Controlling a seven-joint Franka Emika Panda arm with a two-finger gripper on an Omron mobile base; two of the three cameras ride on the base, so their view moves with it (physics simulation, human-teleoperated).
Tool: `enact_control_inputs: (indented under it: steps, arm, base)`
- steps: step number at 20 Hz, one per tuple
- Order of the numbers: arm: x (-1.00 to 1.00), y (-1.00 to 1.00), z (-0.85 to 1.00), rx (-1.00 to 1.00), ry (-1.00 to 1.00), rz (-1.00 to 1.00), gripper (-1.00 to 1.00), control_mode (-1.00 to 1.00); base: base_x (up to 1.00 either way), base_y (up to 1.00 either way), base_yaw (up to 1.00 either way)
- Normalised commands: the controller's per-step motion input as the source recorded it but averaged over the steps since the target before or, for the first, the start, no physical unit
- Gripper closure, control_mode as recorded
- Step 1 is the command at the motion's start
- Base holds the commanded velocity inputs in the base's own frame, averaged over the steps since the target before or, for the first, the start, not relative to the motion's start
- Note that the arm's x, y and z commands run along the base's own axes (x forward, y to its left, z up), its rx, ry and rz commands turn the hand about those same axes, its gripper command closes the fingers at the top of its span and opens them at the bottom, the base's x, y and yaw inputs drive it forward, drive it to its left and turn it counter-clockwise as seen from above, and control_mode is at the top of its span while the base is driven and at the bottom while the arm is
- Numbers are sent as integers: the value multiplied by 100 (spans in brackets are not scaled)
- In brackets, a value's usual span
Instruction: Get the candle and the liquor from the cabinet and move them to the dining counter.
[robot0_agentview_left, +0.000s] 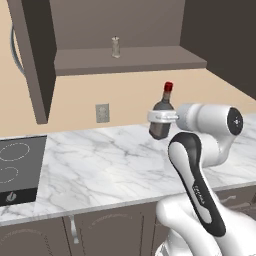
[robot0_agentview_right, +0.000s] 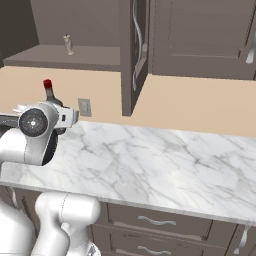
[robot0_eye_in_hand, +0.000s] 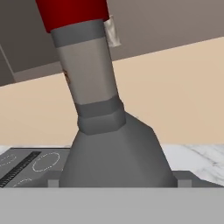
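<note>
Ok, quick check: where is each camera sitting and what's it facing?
Left base view: behind the arm's left, facing the marble counter and open cabinet; arm lower right, tool around the liquor.
Right base view: behind the arm's right, same counter; arm lower left.
Hand view: on the hand, close on the liquor's neck.
Both base views share the candle on the shelf, liquor and outlet.

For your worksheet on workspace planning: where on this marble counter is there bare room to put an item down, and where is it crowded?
Bare marble counter runs between the cooktop and the liquor held in the end effector, and rightwards past the cabinet. Crowded around the bottle.
</note>
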Motion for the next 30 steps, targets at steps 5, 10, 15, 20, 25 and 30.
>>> enact_control_inputs:
  steps: [5, 10, 15, 20, 25, 30]
  arm:
    - [-55, 0, 0, 5, -2, 0, 100, -100]
    - [-49, -1, 0, 5, -1, 0, 100, -100]
    - [-1, 0, -1, 1, 0, 0, 100, -100]
    - [0, 1, -4, 0, 0, 0, 100, -100]
    - [0, 0, 0, 0, 0, 0, 100, -100]
    - [0, 0, 0, 0, 0, 0, 100, -100]
  base:
    - [0, 0, 0]
    - [0, 0, 0]
    - [0, 0, 0]
    - [0, 0, 0]
    - [0, 0, 0]
    - [0, 0, 0]
